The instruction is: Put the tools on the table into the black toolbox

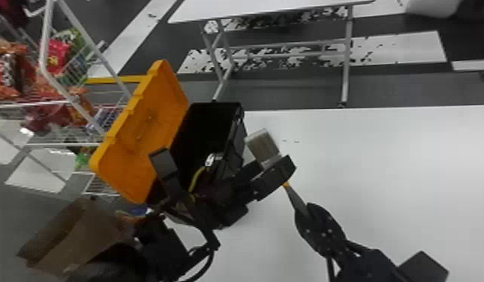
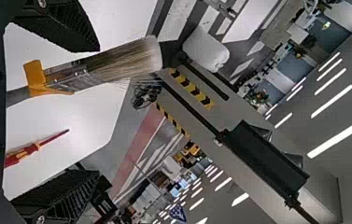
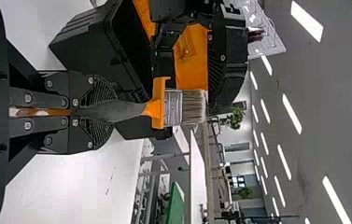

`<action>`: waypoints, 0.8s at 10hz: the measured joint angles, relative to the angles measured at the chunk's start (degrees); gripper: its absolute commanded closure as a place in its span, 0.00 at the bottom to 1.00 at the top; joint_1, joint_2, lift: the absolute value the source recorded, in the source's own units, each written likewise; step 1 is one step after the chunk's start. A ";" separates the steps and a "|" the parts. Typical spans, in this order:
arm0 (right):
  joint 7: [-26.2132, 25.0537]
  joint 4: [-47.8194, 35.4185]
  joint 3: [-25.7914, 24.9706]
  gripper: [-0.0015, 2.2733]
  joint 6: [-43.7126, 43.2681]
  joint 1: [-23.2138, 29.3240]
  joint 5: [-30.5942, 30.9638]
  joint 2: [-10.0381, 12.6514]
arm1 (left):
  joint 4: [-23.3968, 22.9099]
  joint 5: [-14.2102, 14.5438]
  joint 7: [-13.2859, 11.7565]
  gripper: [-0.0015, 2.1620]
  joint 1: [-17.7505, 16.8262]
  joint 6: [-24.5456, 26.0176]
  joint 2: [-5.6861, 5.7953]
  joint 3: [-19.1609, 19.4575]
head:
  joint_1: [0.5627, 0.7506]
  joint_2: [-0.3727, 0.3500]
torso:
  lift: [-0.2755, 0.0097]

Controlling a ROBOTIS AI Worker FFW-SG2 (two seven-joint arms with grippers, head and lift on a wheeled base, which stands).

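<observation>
Aloft, paintbrush: the tool (image 1: 262, 148) was held above the white worktop (image 1: 394, 161), just beside the toolbox's right side, bristles pointed forward and to the left.
Right claw: the brush's dark handle was clamped between the fingers of the claw (image 1: 308, 212).
Left claw: its fingers were spread wide on the claw (image 1: 226, 159), with the brush seen between them, nearer one finger; whether it was touched could not be told.
Black toolbox: the container (image 1: 209, 125) was seen at the worktop's left, its orange lid (image 1: 139, 138) swung open to the left.
Toolbox's near end: a curved yellow item (image 1: 196, 180) and a shiny piece (image 1: 211, 159) were glimpsed, too partly hidden to be identified.
Screwdriver: the red-and-orange tool (image 2: 24, 153) was pictured lying on the worktop.
Left background: packaged snacks (image 1: 57, 54) were displayed on white wire racks (image 1: 45, 41).
</observation>
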 measured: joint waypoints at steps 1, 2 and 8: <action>0.02 0.03 0.25 0.97 0.00 -0.03 -0.02 0.02 | 0.43 0.45 0.00 0.04 -0.21 0.27 0.00 -0.06 | 0.70 1.00 | 0.70; 0.00 0.04 0.37 0.97 0.00 -0.07 -0.05 0.07 | 0.71 0.64 0.00 0.04 -0.29 0.36 0.01 -0.21 | 0.70 1.00 | 0.70; -0.11 0.04 0.39 0.97 0.18 -0.09 -0.12 0.20 | 1.43 -0.17 -0.85 0.76 -0.99 1.50 0.06 -0.56 | 0.70 1.00 | 0.70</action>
